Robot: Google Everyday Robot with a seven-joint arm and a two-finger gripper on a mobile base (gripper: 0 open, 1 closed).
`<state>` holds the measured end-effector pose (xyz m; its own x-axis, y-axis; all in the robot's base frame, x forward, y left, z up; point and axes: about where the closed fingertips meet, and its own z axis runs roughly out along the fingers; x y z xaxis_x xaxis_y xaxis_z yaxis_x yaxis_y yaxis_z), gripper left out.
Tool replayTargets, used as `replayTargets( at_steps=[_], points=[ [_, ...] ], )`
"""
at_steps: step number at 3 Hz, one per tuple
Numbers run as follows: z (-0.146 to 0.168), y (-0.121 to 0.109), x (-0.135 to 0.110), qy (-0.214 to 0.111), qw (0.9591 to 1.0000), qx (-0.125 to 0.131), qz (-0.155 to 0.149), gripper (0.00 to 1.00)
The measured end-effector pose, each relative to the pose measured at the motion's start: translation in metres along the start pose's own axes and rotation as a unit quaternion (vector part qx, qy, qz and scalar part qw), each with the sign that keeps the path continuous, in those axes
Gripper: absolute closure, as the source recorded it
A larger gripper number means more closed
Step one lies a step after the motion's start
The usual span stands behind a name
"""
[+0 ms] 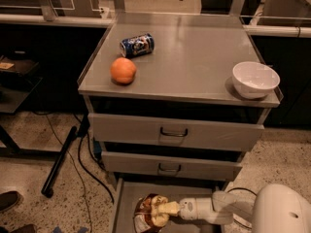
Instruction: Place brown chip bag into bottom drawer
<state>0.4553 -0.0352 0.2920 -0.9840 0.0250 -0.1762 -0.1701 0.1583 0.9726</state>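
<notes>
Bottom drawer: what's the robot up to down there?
The arm reaches in from the lower right, and its gripper holds the brown chip bag inside the open bottom drawer, low over its floor. Whether the bag rests on the floor cannot be told. The two upper drawers are shut. An orange, a blue can and a white bowl sit on the cabinet top.

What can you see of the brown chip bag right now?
The brown chip bag is a crinkly, shiny foil pouch, dark brown with tan-yellow patches. It sits inside the open bottom drawer, in the left part of it as pictured, near the picture's lower edge. The hand reaches in from the right and overlaps the bag's upper right side.
</notes>
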Motion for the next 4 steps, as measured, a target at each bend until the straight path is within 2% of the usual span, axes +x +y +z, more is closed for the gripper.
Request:
replayTargets(
  at_steps=[1, 2, 3, 4],
  points=[
    [0.001, -0.009, 0.006, 0.016, 0.9998, 0.013, 0.008, 1.0],
    [-0.013, -0.024, 0.008, 0.017, 0.9981, 0.058, 0.009, 1.0],
    [-0.044, -0.049, 0.003, -0.005, 0.9942, 0.107, 0.015, 1.0],
    [-0.064, -0.064, -0.001, -0.02, 0.9911, 0.13, 0.019, 1.0]
  ],
)
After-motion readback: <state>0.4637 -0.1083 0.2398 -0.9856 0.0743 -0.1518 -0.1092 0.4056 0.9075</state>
